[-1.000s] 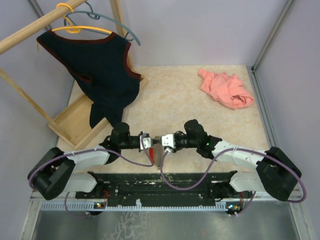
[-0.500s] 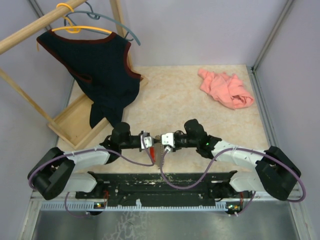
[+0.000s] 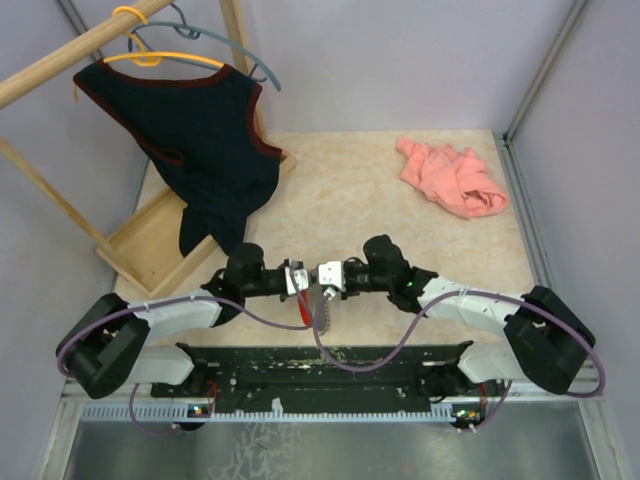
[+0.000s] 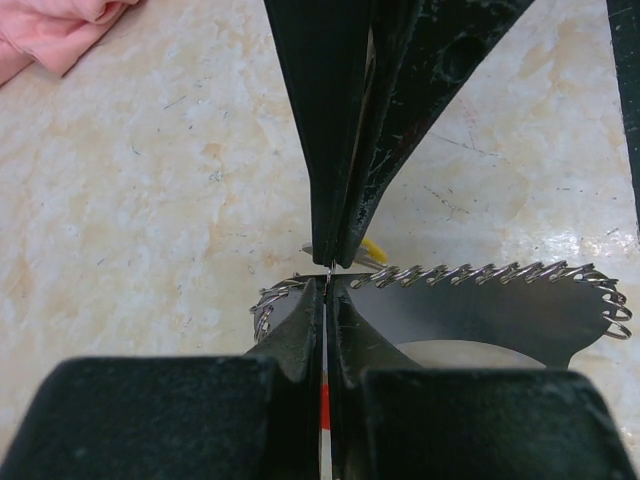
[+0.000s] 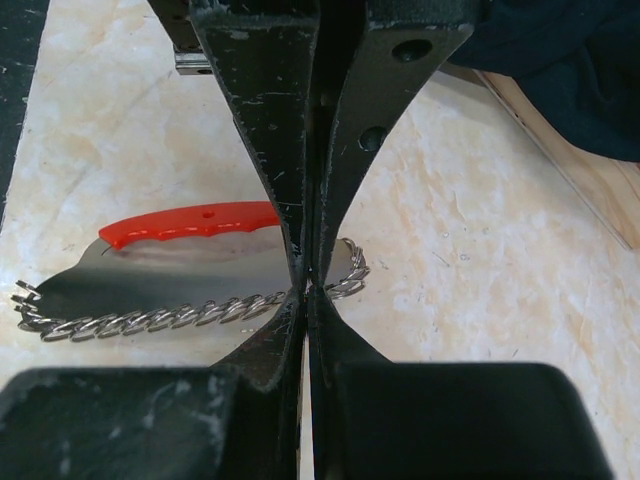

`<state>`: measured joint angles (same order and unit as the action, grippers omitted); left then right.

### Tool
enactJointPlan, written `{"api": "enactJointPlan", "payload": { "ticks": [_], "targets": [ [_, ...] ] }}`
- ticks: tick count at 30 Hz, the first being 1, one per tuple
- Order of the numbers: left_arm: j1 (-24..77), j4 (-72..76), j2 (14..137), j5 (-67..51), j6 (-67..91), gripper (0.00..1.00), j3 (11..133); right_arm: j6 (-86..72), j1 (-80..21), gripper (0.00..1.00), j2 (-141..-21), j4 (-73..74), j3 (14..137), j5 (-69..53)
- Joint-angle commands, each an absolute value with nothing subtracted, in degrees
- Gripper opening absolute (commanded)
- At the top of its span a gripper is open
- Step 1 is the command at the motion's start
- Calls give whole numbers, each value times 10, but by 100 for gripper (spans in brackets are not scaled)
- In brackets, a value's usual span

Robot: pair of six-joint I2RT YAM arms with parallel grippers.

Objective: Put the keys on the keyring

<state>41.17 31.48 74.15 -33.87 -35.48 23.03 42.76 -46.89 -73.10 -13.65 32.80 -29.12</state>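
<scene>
My left gripper (image 3: 304, 281) and right gripper (image 3: 317, 277) meet tip to tip above the table's near middle, both shut. A flat metal tool shows between them: its silvery toothed strip (image 3: 323, 318) is below, with a red handle (image 3: 303, 309) beside it. In the left wrist view my left gripper's tips are at a thin silvery piece, and the toothed strip runs off to the right. A small yellow bit (image 4: 373, 250) shows by the left gripper's tips. In the right wrist view my right gripper (image 5: 308, 291) is closed at the toothed strip, under a red handle (image 5: 195, 223). I see no separate key.
A pink cloth (image 3: 450, 178) lies at the far right of the table. A dark vest (image 3: 200, 130) hangs from a yellow hanger on a wooden rack at the left, over a wooden tray base (image 3: 145, 250). Pale lavender walls close in the table.
Both grippers have drawn closer together and shifted slightly away from the bases. The toothed strip stays at about the same height between them.
</scene>
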Motion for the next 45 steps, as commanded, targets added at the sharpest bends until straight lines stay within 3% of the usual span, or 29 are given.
{"api": "enactJointPlan", "payload": {
  "ticks": [1, 26, 45],
  "targets": [
    [424, 344, 743, -332, -330, 0, 252, 430, -485, 0, -729, -172, 359, -298],
    [423, 438, 737, -263, -200, 0, 227, 521, -510, 0, -723, -94, 345, -244],
    [423, 470, 748, -273, -255, 0, 192, 417, -509, 24, -639, -114, 332, -169]
  ]
}}
